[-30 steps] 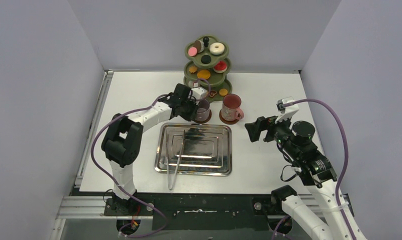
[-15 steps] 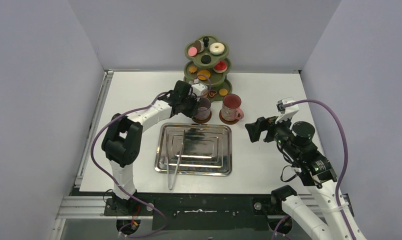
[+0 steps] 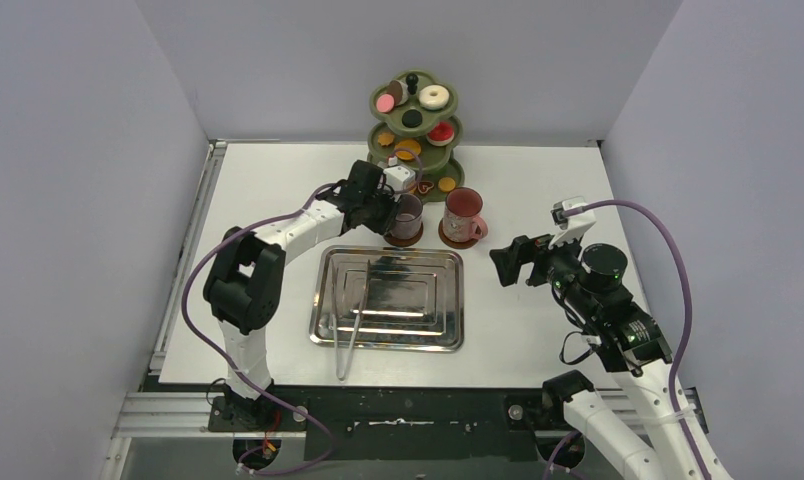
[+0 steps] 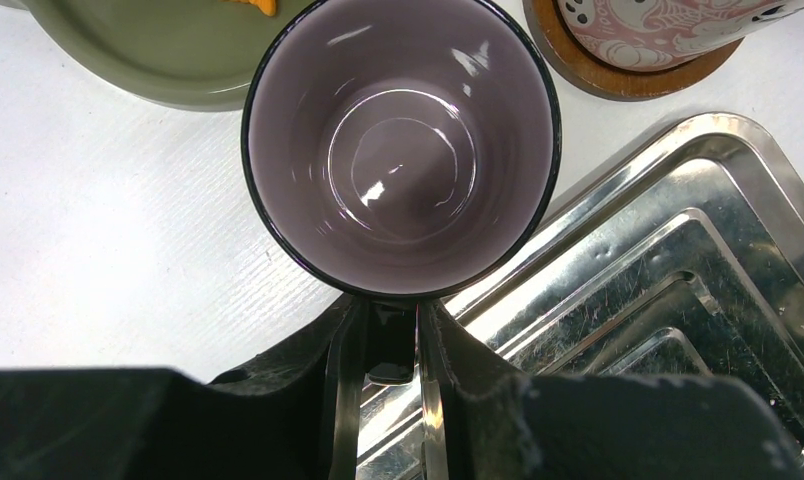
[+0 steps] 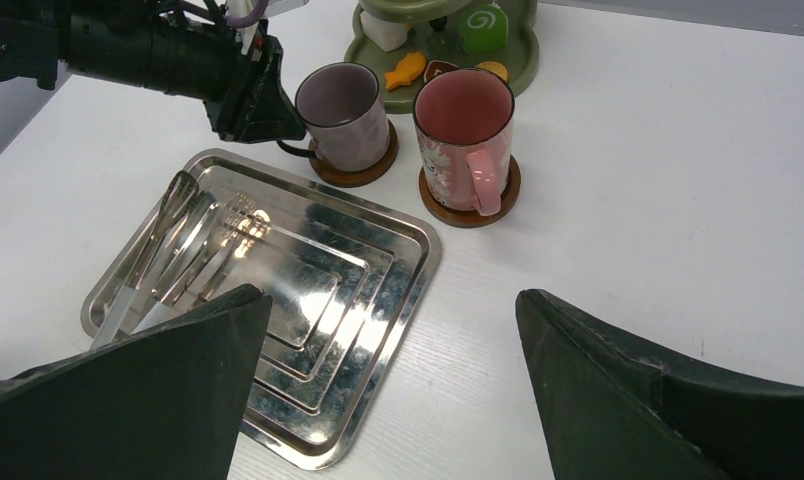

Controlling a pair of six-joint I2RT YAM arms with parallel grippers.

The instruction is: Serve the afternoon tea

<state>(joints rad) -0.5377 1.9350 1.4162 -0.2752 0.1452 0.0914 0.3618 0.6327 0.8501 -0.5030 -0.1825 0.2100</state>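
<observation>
The mauve mug [image 3: 408,218] stands on a brown coaster [image 5: 353,172] in front of the olive-green stand [image 3: 414,150]. My left gripper [image 4: 390,345] is shut on the mug's dark handle, which sits between the jaws; the mug [image 4: 403,150] is empty. The pink mug [image 3: 463,212] stands on its own coaster [image 5: 468,212] to the right, handle facing me. A white donut [image 3: 435,96], a pink macaron [image 3: 385,102] and other sweets lie on the stand's tiers. A green swirl roll [image 5: 483,25] sits on the bottom tier. My right gripper [image 5: 390,298] is open and empty, above the table right of the tray.
The steel tray [image 3: 388,338] lies in front of the mugs with the metal tongs [image 3: 350,320] across its left side. The tray's far edge [image 4: 678,150] is close beside the mauve mug. Grey walls enclose the table on three sides.
My left gripper and the mauve mug have shifted a little toward the stand. My right arm has hardly moved.
</observation>
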